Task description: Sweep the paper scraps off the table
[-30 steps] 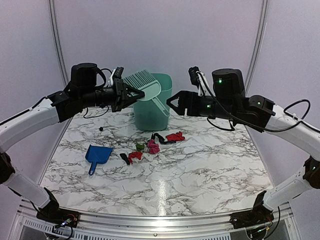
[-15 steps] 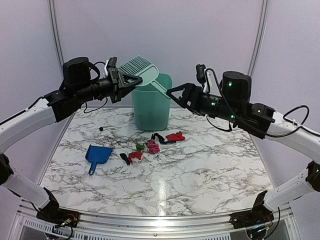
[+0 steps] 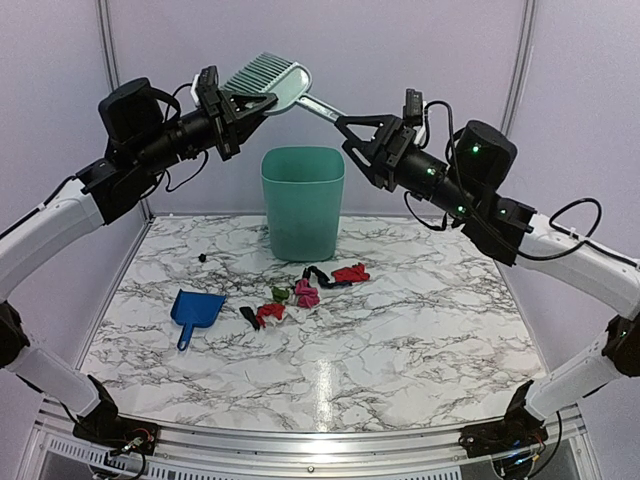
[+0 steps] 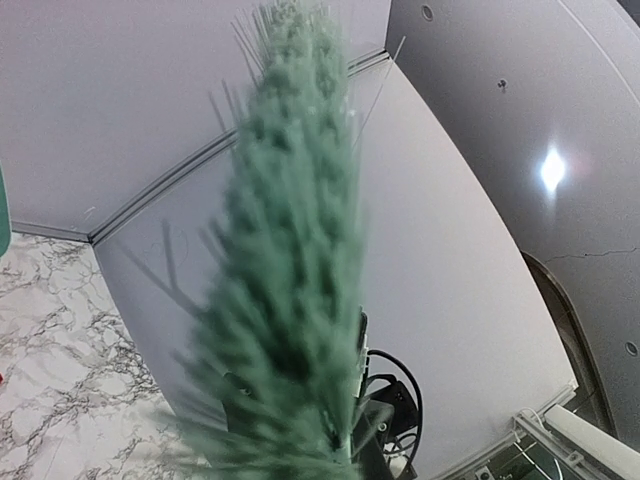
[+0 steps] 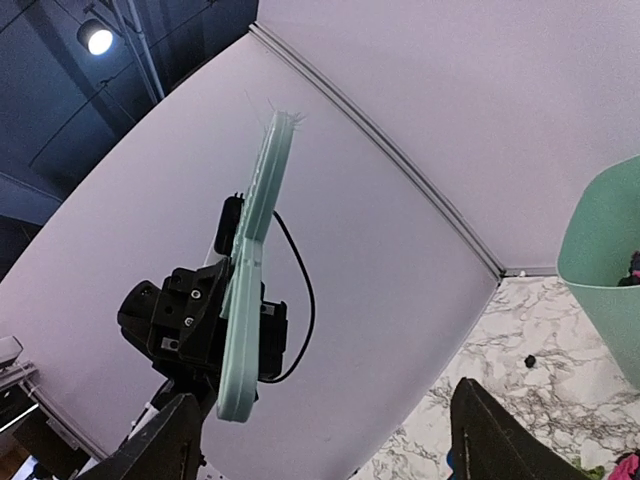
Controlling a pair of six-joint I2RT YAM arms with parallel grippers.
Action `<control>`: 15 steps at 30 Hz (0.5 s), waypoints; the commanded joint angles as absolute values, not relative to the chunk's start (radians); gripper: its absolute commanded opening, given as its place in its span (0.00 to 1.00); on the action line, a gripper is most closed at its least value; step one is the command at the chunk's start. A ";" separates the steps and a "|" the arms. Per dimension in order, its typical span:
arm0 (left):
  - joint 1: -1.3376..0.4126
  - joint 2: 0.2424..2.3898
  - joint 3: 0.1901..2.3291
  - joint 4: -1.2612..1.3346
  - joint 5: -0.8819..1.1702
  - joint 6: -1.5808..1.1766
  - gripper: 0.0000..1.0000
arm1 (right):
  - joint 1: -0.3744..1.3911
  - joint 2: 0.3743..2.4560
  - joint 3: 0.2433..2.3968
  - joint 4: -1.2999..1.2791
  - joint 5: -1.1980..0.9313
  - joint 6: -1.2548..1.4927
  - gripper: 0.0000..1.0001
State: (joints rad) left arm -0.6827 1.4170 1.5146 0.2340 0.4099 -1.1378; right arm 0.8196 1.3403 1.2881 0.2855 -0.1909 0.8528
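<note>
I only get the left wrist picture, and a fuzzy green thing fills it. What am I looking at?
Observer: A green hand brush, clamped in the left tool, held up in the air.
Operator: Where's the other arm?
Observer: Opposite; the right tool is open by the brush handle's end.
Operator: And the mess?
Observer: The paper scraps lie on the table, near a blue dustpan.
</note>
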 commanded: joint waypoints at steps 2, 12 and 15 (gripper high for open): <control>-0.684 1.451 1.539 0.314 0.428 -1.164 0.00 | 0.813 1.408 1.373 0.422 -0.251 0.946 0.75; -0.694 1.451 1.482 0.318 0.426 -1.136 0.00 | 0.813 1.474 1.395 0.485 -0.281 1.054 0.61; -0.704 1.453 1.467 0.317 0.425 -1.124 0.00 | 0.813 1.487 1.418 0.447 -0.248 1.072 0.55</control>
State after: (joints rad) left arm -0.6903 1.4490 1.4811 0.2642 0.4141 -1.1545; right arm 0.8192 1.4727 1.3502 0.4385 -0.2665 1.0252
